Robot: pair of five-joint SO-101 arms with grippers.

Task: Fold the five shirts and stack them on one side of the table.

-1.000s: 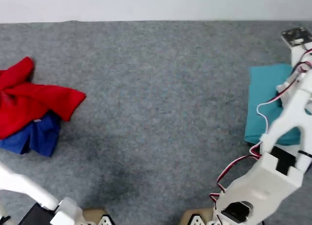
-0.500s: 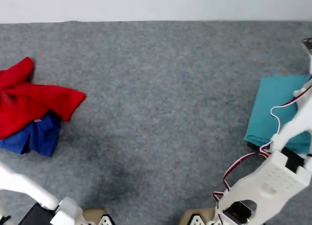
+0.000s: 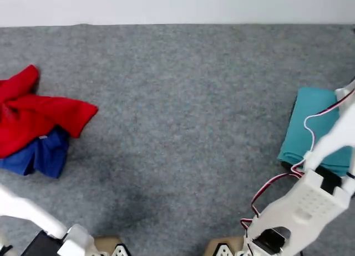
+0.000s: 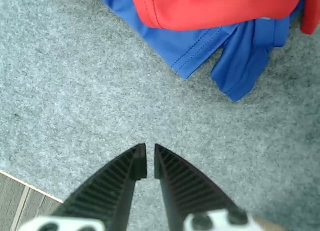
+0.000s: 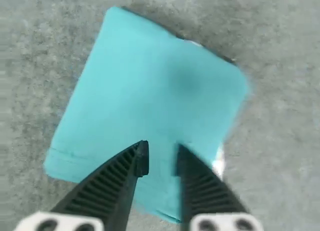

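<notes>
Right now a folded teal shirt [image 3: 310, 123] lies flat as a neat rectangle at the right edge of the grey felt surface [image 3: 183, 101]. The right arm [image 3: 302, 203] rises from the near edge and leans over the shirt's near corner, with red and white wires [image 3: 277, 184] looping along it. In the right wrist view the right pincer [image 5: 161, 160] hangs above the teal shirt with its jaws a narrow way apart and nothing between them. Slivers of dark and white cloth show under the teal shirt's edges; what they belong to cannot be told.

Well apart, at the left edge of the surface, a red shirt [image 3: 39, 117] lies crumpled and unfolded. It rests partly on top of a blue shirt [image 3: 41, 156], which sticks out from under it on the near side, also rumpled. The left arm [image 3: 28, 211] sits low at the near left corner. In the left wrist view the left pincer [image 4: 150, 162] hovers over bare felt near the blue shirt, not touching it. Its jaws are drawn almost together, only a thin slit between the tips, and they grip nothing. A strip of wood [image 4: 12, 203] shows past the felt's edge beside that pincer.
</notes>
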